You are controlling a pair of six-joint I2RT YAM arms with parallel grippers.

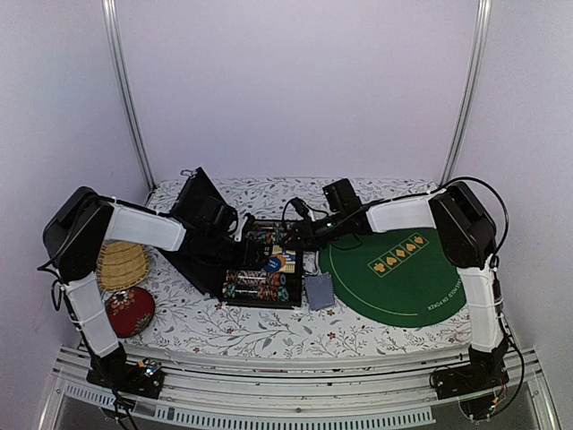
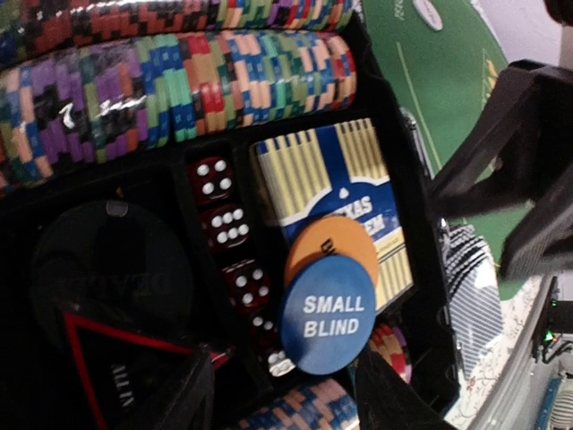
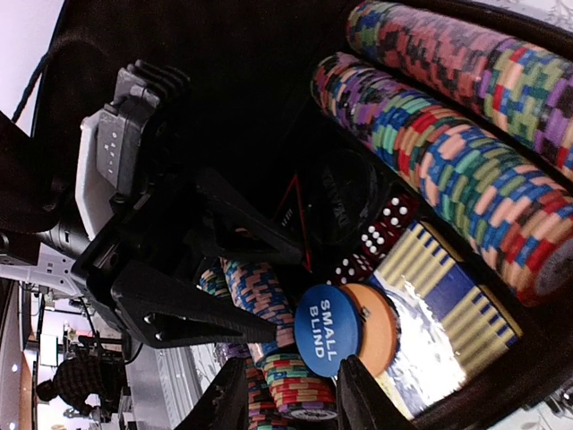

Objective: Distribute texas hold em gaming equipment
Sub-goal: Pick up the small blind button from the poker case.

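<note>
- Between the fingers of the left end effector (image 2: 286,399), low in its wrist view, the blue disc (image 2: 327,313) is sitting. The fingers are standing spread on either side of it and, as far as I can tell, are not yet pinching it.
- The right end effector (image 3: 291,399) is hanging over the same disc from the opposite side, its fingers likewise spread with nothing gripped. Both seem to be aiming at one piece, so the two are crowding each other.
- The blue disc is overlapping the orange disc (image 2: 331,242), and both are lying over the card box (image 2: 331,170). That is probably raising them enough for a finger to catch an edge.
- Dice (image 2: 228,228) are lining a narrow slot just beside the box, and chips (image 2: 179,90) are filling rows on either side, leaving little room for sideways moves.
- The case (image 1: 199,267) walls are hemming everything in, so lifting straight up is looking like the freest way out.
- Beyond the case, a cloth is lying on the table (image 1: 269,327) between it and the mat (image 1: 403,269), whose green field is offering room for setting pieces down.
- A basket (image 1: 121,264) and a red ball (image 1: 130,311) are sitting well apart from the case, at the left.
</note>
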